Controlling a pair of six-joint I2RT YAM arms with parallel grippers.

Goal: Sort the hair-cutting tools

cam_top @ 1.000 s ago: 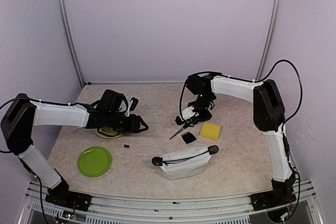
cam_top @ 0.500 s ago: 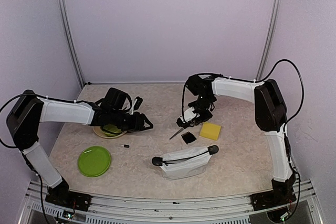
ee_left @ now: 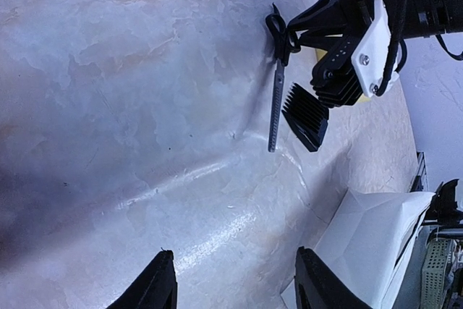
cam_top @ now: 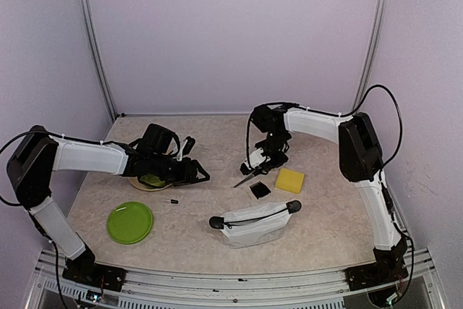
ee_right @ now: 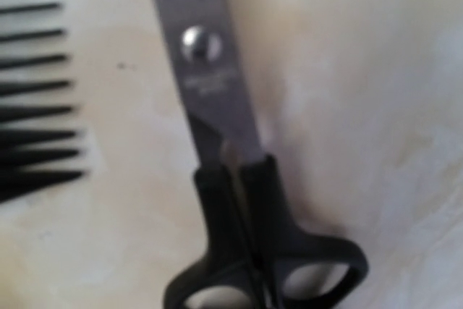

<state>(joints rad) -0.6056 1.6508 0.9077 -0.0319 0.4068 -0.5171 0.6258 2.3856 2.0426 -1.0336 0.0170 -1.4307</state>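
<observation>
A pair of black-handled steel scissors [cam_top: 247, 177] sits mid-table, handle up, tip on the table. My right gripper [cam_top: 259, 167] is at its handle and seems shut on it. The left wrist view shows the gripper's fingers [ee_left: 318, 12] meeting at the scissors [ee_left: 275, 99]. The right wrist view shows the scissors [ee_right: 217, 92] close up, no fingers. A black comb guard [cam_top: 260, 189] [ee_left: 307, 115] [ee_right: 29, 85] lies beside the blades. A tiny black pin [cam_top: 171, 201] lies left of centre. My left gripper [cam_top: 201, 174] [ee_left: 235, 280] is open and empty, low over the table. The clipper and second scissors are out of view.
A white zip pouch [cam_top: 255, 223] [ee_left: 376, 236] lies at front centre. A yellow sponge [cam_top: 290, 180] lies right of the comb guard. A green plate [cam_top: 130, 221] is at front left, and a green bowl [cam_top: 148, 181] sits under my left arm.
My left gripper has moved a little to the right. My right wrist has shifted slightly at the scissors, whose tip has moved a little.
</observation>
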